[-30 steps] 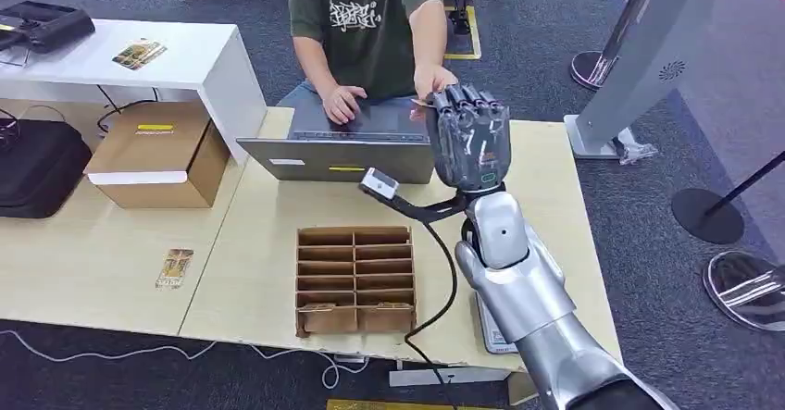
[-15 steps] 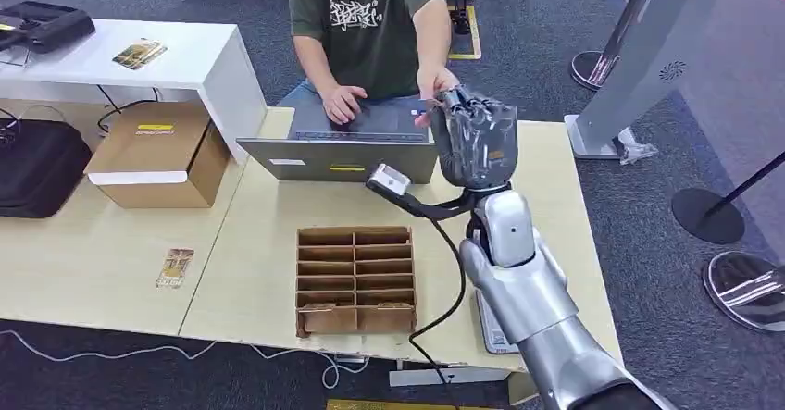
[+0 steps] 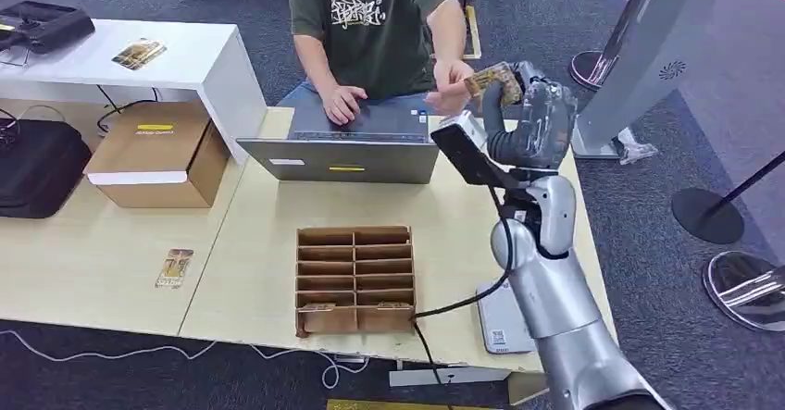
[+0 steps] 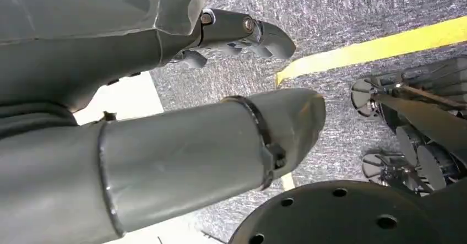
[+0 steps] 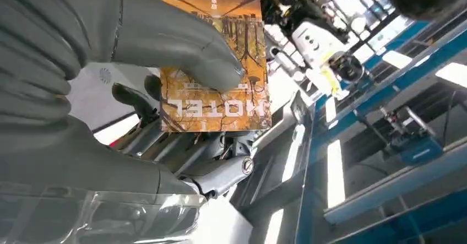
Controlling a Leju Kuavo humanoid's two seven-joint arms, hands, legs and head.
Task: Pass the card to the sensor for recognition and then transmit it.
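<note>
Since a moment ago our right hand has risen and turned, now pinching the card at its fingers, beside the person's hand; we judge the handover underway, needing a release next.

The card was amber-orange with a dark tree-like pattern and white "HOTEL" lettering, the hand beside it dark grey, the person's shirt olive green with a white graphic, and the table pale wood.
</note>
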